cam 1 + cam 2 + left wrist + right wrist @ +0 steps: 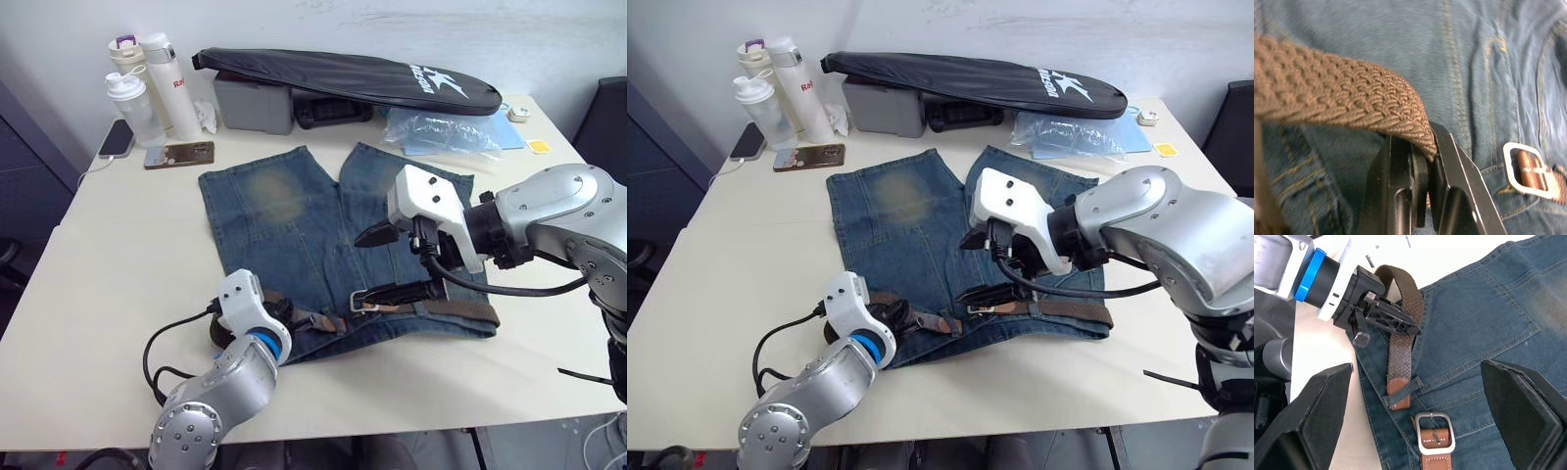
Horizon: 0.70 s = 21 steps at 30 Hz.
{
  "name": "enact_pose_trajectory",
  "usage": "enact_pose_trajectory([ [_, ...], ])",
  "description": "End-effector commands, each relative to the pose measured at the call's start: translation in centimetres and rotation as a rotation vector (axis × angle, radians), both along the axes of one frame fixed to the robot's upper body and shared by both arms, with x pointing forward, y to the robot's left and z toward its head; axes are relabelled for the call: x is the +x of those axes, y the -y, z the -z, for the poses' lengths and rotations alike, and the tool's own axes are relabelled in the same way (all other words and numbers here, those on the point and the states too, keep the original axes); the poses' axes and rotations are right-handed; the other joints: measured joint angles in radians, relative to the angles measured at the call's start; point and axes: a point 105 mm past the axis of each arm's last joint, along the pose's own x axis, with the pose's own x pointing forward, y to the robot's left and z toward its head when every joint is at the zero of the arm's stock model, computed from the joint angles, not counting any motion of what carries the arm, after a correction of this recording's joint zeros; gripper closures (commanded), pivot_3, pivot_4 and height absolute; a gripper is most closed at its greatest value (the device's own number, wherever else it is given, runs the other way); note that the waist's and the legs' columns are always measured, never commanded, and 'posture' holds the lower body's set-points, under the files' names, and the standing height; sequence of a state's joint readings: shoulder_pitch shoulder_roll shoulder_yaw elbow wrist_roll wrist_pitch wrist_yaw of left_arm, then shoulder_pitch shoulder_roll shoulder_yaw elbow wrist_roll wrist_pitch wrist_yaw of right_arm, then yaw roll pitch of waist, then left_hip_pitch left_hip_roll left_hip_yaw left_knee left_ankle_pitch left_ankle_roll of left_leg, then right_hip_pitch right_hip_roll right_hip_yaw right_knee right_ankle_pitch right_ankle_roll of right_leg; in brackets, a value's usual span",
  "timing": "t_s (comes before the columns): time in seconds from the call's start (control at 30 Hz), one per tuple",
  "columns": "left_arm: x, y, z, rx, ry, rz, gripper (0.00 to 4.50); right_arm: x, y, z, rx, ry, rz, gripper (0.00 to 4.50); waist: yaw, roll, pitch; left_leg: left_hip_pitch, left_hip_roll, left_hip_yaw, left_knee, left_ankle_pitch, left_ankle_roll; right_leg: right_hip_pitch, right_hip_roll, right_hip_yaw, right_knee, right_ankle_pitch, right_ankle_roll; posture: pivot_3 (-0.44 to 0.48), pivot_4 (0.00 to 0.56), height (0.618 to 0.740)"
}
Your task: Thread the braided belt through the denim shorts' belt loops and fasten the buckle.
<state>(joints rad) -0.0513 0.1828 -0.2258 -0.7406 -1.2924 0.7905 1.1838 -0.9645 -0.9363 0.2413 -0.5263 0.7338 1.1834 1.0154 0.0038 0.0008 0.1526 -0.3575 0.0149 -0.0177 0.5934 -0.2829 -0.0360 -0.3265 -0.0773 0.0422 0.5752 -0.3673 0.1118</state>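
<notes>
The denim shorts (284, 225) lie flat mid-table, waistband toward me. The braided belt (460, 311) runs along the waistband's right half. Its silver buckle (361, 303) lies near the waistband's middle. My left gripper (281, 315) is shut on the belt's free end (1342, 93), which loops up out of it. The leather tip (1399, 394) sits under a belt loop (1413, 383) just left of the buckle (1435, 439). My right gripper (382, 264) hangs open above the buckle, one finger (1322, 406) on each side, touching nothing.
A long black zipped bag (343, 78) lies across the back over a grey box (255, 103). Bottles (147, 98) and two phones (181, 154) sit back left. A plastic bag (441, 132) is back right. The table's front edge (392, 416) is close.
</notes>
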Motion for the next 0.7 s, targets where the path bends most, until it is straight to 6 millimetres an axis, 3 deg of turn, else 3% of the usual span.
enact_pose_trajectory([
  [0.03, -0.6, 0.8, -0.4, 0.04, 0.025, 0.083, 4.5, -0.2, -0.2, -1.2, 0.019, 0.057, -0.005, 0.04, 0.0, 0.0, 0.0, 0.0, 0.0, 0.0, 0.0, 0.0, 0.0, 0.0, 0.0, 0.0, 0.0, 0.0, 0.0, 0.0, 0.15, 0.74],
  [0.2, -0.4, 1.5, 0.5, 0.056, -0.001, 0.132, 4.5, 0.0, -0.2, -1.3, 0.023, 0.059, 0.004, 0.04, 0.001, 0.0, 0.0, 0.0, 0.0, 0.0, 0.0, 0.0, 0.0, 0.0, 0.0, 0.0, 0.0, 0.0, 0.0, 0.0, 0.15, 0.74],
  [0.37, -0.5, 3.9, 2.1, -0.009, -0.073, 0.267, 4.5, 0.0, -0.2, -1.3, 0.022, 0.064, 0.011, 0.04, 0.009, 0.0, 0.0, 0.0, -0.001, 0.0, 0.001, 0.0, 0.0, 0.0, 0.0, 0.0, 0.0, 0.0, 0.0, 0.0, 0.15, 0.74],
  [0.5, -0.4, 5.0, 1.7, -0.033, -0.062, 0.348, 4.5, 0.0, -0.1, -1.2, 0.026, 0.067, 0.021, 0.04, 0.021, 0.0, 0.0, 0.0, -0.001, 0.0, 0.001, 0.0, 0.0, 0.0, 0.0, 0.0, 0.0, 0.0, 0.0, 0.0, 0.15, 0.74],
  [0.7, 0.5, 5.2, 0.4, -0.105, -0.036, 0.368, 4.5, 0.1, 0.0, -0.8, 0.029, 0.075, 0.041, 0.04, 0.022, 0.0, 0.0, -0.001, -0.001, -0.001, 0.001, -0.001, 0.0, 0.0, -0.001, -0.001, 0.0, 0.001, 0.001, 0.0, 0.15, 0.74],
])
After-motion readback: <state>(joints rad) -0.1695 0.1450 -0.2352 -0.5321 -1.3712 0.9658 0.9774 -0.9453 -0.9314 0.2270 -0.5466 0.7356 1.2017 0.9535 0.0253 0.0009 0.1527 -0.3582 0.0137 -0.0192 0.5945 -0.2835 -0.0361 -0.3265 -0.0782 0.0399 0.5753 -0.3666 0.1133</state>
